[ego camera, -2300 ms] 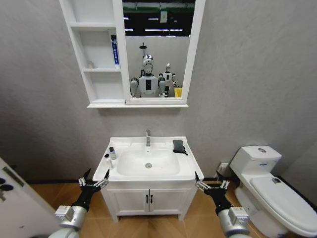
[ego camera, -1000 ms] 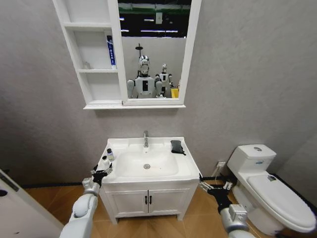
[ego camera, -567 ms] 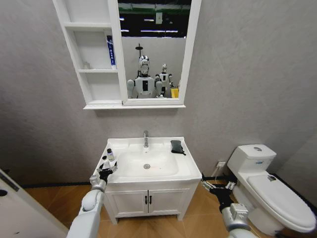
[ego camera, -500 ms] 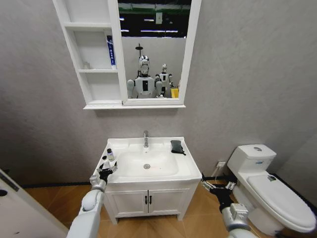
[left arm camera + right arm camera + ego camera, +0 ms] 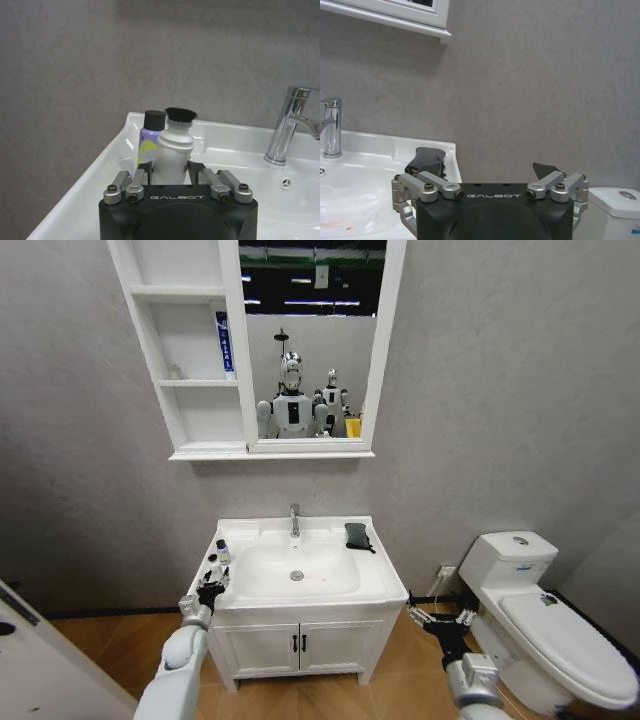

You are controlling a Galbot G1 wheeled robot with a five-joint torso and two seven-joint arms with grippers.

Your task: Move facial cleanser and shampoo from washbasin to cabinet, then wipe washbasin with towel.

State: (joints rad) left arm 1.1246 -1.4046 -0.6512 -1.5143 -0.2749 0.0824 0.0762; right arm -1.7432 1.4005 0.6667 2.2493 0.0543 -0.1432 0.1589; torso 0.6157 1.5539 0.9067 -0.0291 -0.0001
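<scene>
Presently the left gripper (image 5: 211, 583) is reaching over the left rim of the washbasin (image 5: 372, 585), its fingers closing around a white bottle (image 5: 172, 152) with a black cap; this looks like the grasp that begins the move to the cabinet (image 5: 190, 360). A purple bottle (image 5: 149, 138) is standing just behind the white one, touching or nearly so. Both sit on the narrow ledge beside the bowl, so the arm is approaching from the front. The towel (image 5: 357, 534) is lying at the back right corner near the tap (image 5: 294, 519). The right gripper (image 5: 438, 620) is waiting low beside the vanity, fingers spread and empty. Only the left wrist view is revealing how the fingers flank the bottle; the head view supplies the overall layout.
</scene>
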